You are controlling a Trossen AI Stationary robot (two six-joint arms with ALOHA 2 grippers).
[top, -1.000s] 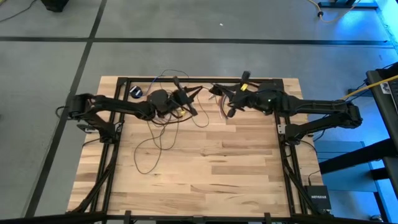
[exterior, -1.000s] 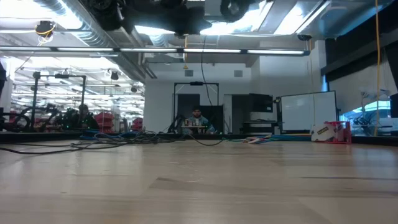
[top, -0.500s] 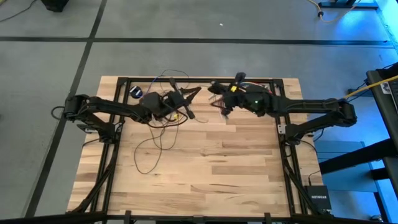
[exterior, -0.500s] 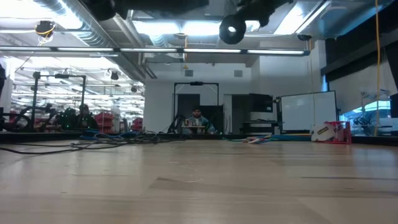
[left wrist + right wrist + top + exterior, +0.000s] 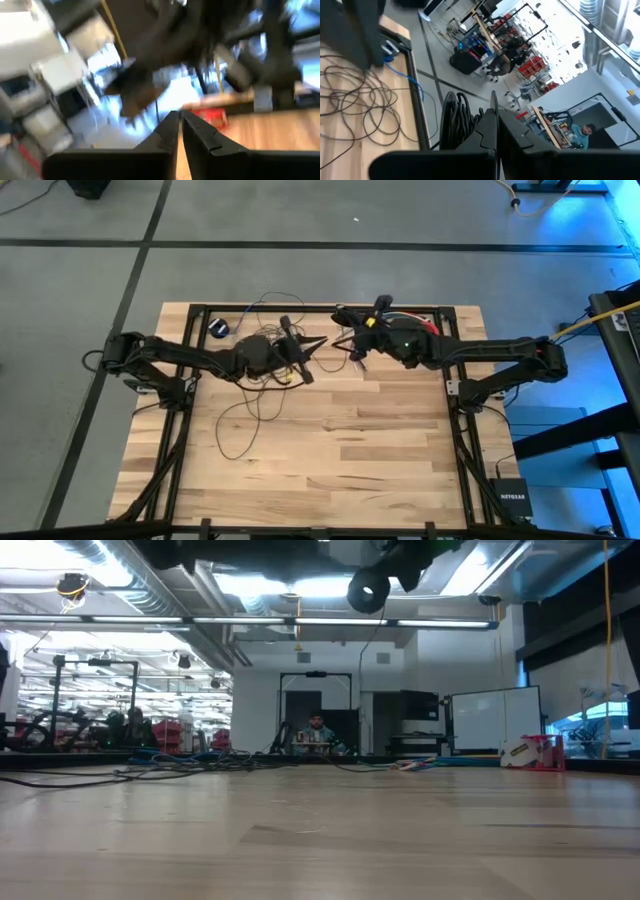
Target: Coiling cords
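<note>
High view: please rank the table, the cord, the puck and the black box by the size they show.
1. table
2. cord, counting the whole spread of its loops
3. black box, perhaps lower than the table, so farther off
4. puck, clearly smallest

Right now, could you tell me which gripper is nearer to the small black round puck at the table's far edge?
Left. The left gripper is a short way from the small black round puck, over the cord loops. The right gripper is farther off, beyond the left one.
</note>
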